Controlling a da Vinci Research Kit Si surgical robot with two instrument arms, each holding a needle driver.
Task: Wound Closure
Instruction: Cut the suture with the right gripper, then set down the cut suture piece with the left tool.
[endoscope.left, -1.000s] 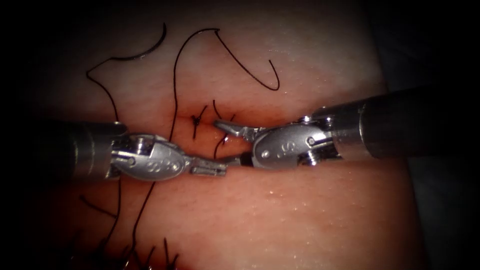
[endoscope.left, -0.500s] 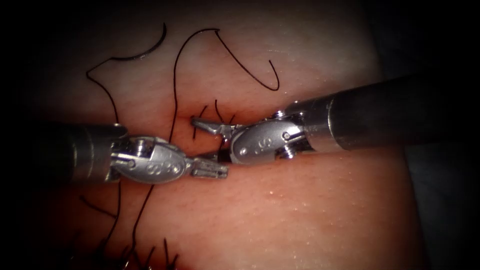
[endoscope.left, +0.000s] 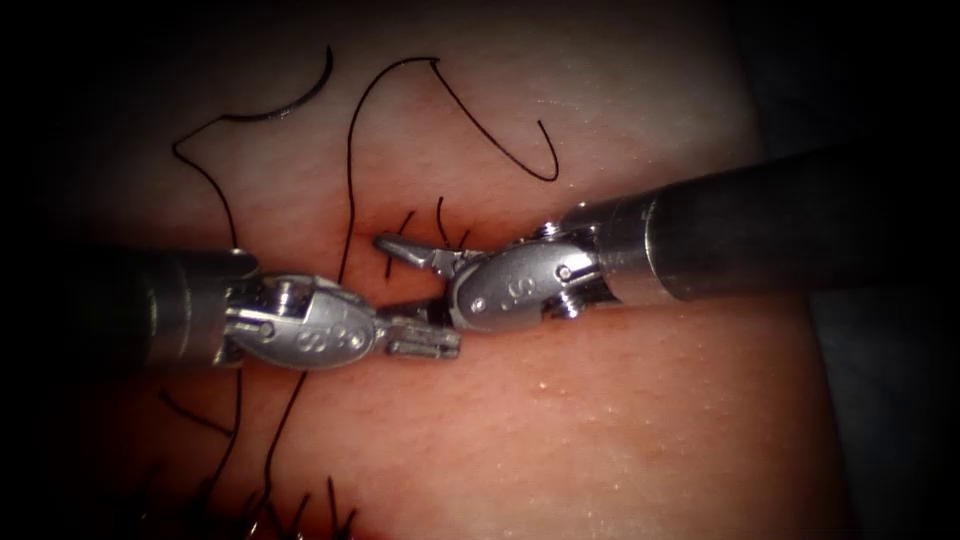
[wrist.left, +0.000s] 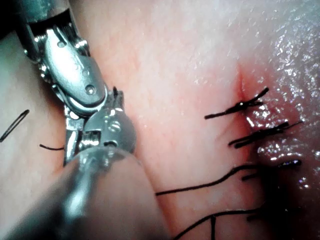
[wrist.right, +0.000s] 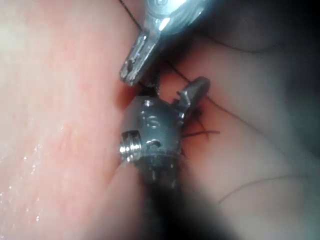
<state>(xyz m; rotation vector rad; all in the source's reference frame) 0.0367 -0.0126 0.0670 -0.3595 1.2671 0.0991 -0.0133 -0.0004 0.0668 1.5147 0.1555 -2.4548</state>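
Right tool (endoscope.left: 400, 275) shifted leftward, open over knot, left tool (endoscope.left: 425, 336) unmoved

The needle (endoscope.left: 300, 92), a dark thin curve, is lying loose on the tissue (endoscope.left: 620, 420) up around 11 o'clock, not in it. Black thread (endoscope.left: 350, 160) loops across from there, down past the stitched cut (endoscope.left: 420, 235) toward 7 o'clock.

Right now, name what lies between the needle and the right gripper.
One thread strand and a few short stitch tails on the tissue, seen in the endoscope view.
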